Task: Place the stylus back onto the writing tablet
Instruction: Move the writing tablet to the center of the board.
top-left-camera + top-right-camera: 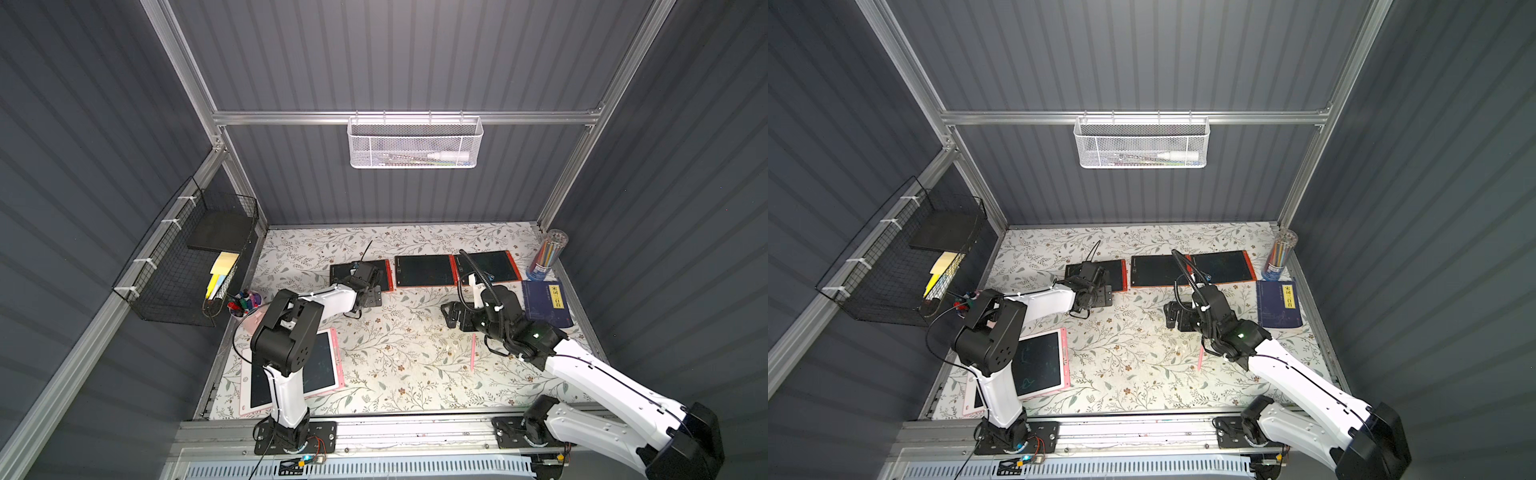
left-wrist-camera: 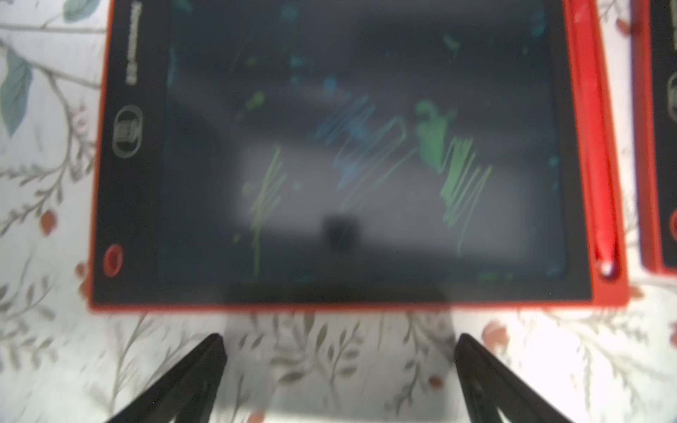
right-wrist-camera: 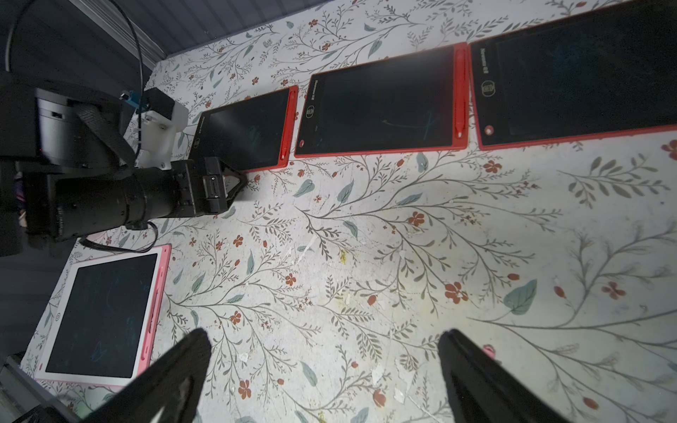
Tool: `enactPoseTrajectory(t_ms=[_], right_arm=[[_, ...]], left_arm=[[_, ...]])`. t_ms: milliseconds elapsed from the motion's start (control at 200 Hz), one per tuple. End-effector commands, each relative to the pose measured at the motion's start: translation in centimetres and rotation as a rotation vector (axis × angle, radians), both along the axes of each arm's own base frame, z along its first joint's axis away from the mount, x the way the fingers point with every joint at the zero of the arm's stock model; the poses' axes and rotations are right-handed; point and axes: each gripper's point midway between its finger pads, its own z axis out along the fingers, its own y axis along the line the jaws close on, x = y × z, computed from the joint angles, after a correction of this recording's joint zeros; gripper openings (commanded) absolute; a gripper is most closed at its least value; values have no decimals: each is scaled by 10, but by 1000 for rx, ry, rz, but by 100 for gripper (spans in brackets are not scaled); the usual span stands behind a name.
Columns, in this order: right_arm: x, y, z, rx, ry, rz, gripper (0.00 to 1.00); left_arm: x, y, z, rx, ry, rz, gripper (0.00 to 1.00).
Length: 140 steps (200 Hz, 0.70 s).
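Right gripper (image 3: 322, 340) hangs spread and empty above the table (image 3: 403, 238); left gripper (image 2: 339, 340) likewise gapes, grasping nothing; pink stylus (image 1: 473, 351) lies loose near the right gripper, well apart from the pink writing tablet (image 1: 322, 361); pickup and placement apparently both remain.

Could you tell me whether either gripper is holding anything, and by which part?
Nothing is held. The left gripper and the right gripper are both open and empty; the pink stylus lies loose on the table.

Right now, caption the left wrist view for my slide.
Open left gripper faces a scribbled red tablet with its red stylus docked.
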Motion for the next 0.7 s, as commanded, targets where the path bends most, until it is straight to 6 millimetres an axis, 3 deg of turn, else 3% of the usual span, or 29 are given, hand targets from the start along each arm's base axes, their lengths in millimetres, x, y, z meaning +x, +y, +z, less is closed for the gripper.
enactPoseTrajectory(t_ms=[0, 155, 360, 505, 695], right_arm=[[-3, -1, -5, 4, 18, 1, 99], [-1, 5, -6, 15, 26, 19, 99], [-2, 7, -5, 21, 28, 27, 99], [-4, 4, -5, 23, 23, 20, 99], [-6, 1, -8, 17, 21, 15, 99]], left_arm=[[-29, 6, 14, -16, 52, -6, 99], [-41, 17, 30, -34, 41, 74, 99], [-67, 27, 10, -38, 125, 133, 96], [-70, 24, 21, -89, 115, 158, 88], [-84, 34, 14, -57, 151, 170, 85]])
